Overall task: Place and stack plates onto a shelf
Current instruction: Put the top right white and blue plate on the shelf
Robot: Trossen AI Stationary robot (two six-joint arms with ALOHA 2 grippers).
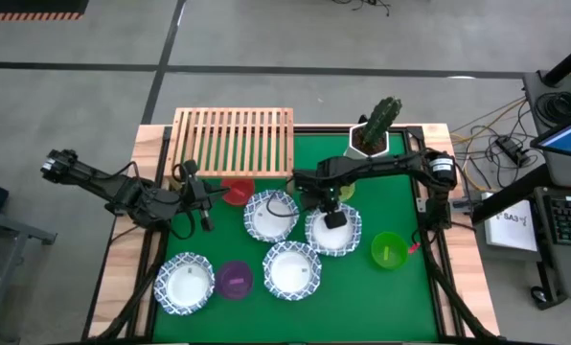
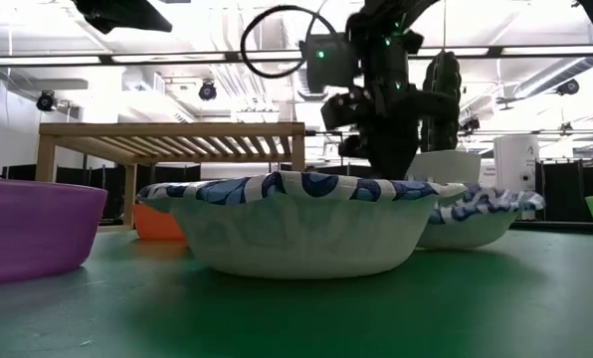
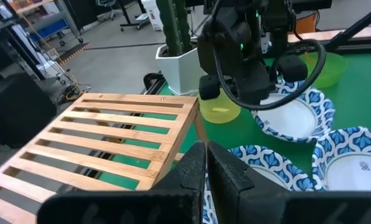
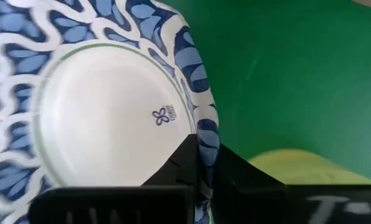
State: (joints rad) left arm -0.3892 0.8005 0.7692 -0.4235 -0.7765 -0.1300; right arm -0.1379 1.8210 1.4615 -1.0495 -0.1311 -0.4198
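Four blue-rimmed white plates lie on the green table: one (image 1: 271, 213) left of centre, one (image 1: 333, 230) under my right gripper, one (image 1: 292, 270) near the front and one (image 1: 185, 283) at the front left. The slatted wooden shelf (image 1: 233, 142) stands at the far left. My right gripper (image 1: 335, 217) is shut on the second plate (image 4: 111, 118). My left gripper (image 1: 204, 216) is shut and hovers near the red dish (image 1: 236, 192), holding nothing; in its wrist view (image 3: 207, 165) it faces the shelf (image 3: 111, 137). My right gripper pinches the plate's blue patterned rim (image 4: 205, 134) between its two fingers, one on the inner side and one on the outer side. It comes from above, at the far edge next to the yellow-green dish (image 4: 297, 163). Whether the plate is lifted, I cannot tell.
A purple dish (image 1: 234, 279) sits at the front, a green dish (image 1: 388, 249) to the right and a yellow-green dish (image 3: 220, 112) by the right arm. A white pot with a cactus (image 1: 376, 129) stands at the far edge, right of the shelf.
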